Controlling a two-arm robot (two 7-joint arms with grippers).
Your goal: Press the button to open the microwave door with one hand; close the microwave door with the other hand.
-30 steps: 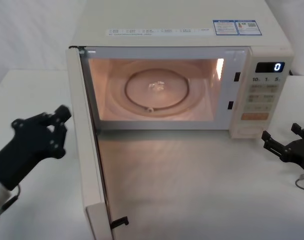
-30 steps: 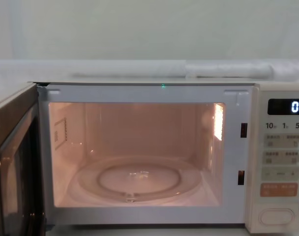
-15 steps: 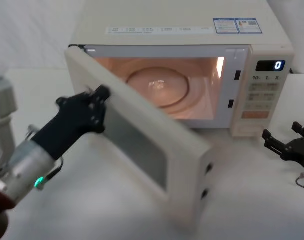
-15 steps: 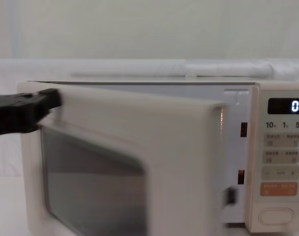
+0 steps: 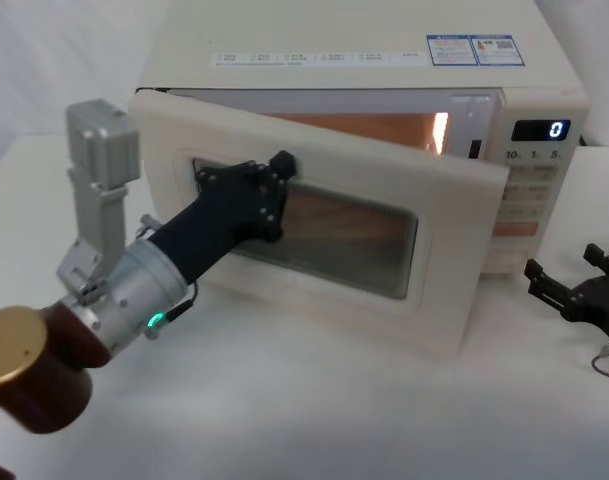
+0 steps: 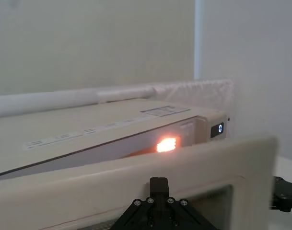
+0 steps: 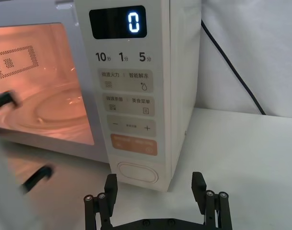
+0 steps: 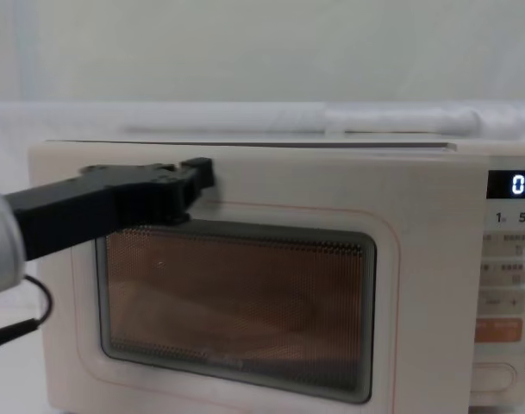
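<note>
While the door (image 5: pixel 314 240) hangs ajar across mid-frame in your head view, your left gripper (image 5: pixel 274 175) presses its tip against the door's upper left, fingers together. Your right gripper (image 7: pixel 155 203) sits low at the frame's right, fingers spread and empty, just short of the button (image 7: pixel 137 171).

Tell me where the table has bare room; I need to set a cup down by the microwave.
Free: the table in front of the door, between the left gripper and the right gripper. Also the strip right of the microwave, beside its cable. Crowded: the door's swing path and the spot before the button, where the right gripper sits.
</note>
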